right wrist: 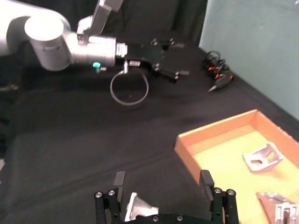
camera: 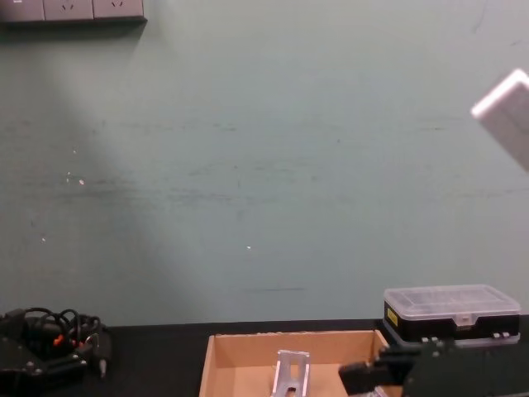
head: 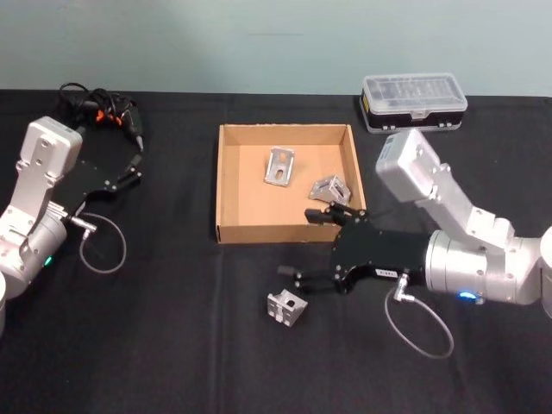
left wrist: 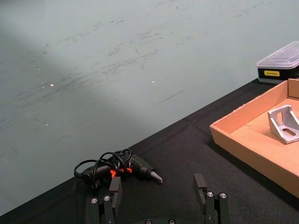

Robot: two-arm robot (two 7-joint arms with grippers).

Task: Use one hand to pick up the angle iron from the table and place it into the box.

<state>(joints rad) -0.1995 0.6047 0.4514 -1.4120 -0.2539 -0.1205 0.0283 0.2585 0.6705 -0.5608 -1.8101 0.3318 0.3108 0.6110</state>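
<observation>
Right hand (head: 302, 246) wide open, empty — angle iron (head: 286, 308) just beside it; left hand (head: 134, 164) idle far left.

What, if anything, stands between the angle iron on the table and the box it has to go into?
Only the low front wall of the box, which the angle iron must be lifted over. The right gripper, jaws open, is between them; the left gripper is parked at the left.

No text is legible; the yellow label (left wrist: 272, 73) on the black case (left wrist: 283, 58) is too small.
</observation>
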